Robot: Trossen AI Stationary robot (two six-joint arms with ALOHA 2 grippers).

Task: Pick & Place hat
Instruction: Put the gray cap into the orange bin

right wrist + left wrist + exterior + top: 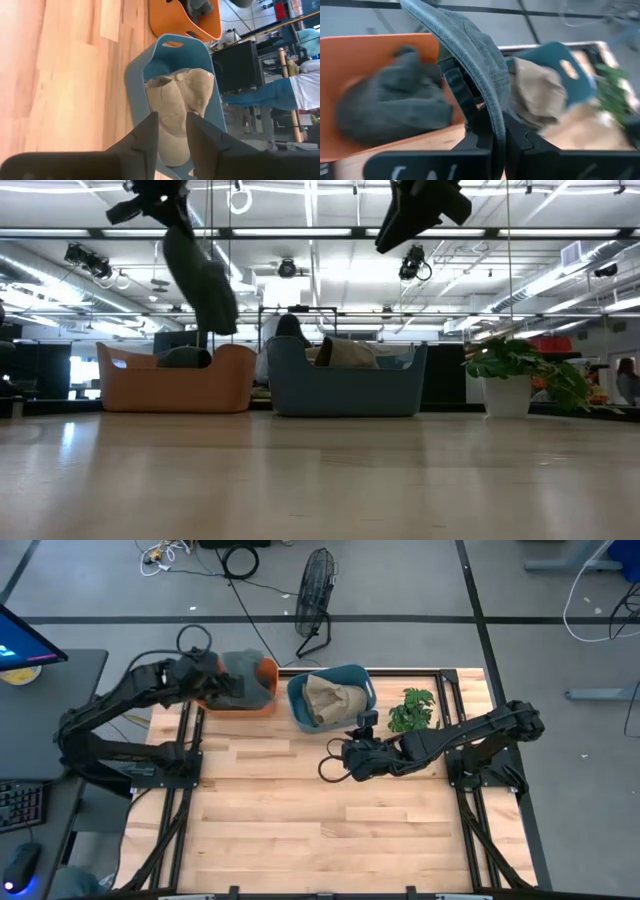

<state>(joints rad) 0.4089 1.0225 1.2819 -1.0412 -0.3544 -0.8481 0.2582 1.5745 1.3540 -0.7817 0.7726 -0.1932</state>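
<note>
My left gripper (pixel 222 680) is above the orange basket (pixel 262 698) at the table's far left, shut on a grey hat (pixel 203 280) that hangs under it. A second grey hat (pixel 390 110) lies inside the orange basket. A beige hat (pixel 330 700) lies in the blue basket (pixel 300 705) beside it. My right gripper (pixel 335 762) is open and empty, held in the air in front of the blue basket; in the right wrist view its fingers (pixel 145 140) point toward the beige hat (pixel 177 105). My left gripper pinches the grey hat's stitched edge (pixel 487 95) between its two fingers (pixel 517 137). The fingers come from above. The hat hangs below them, lifted clear, its lower end (pixel 215 320) just above the orange basket's rim.
A potted green plant (pixel 412 710) stands at the far right of the table, next to the blue basket. The wooden tabletop (pixel 300 830) lies open in the middle and near side. A fan (pixel 315 595) stands on the floor behind the table.
</note>
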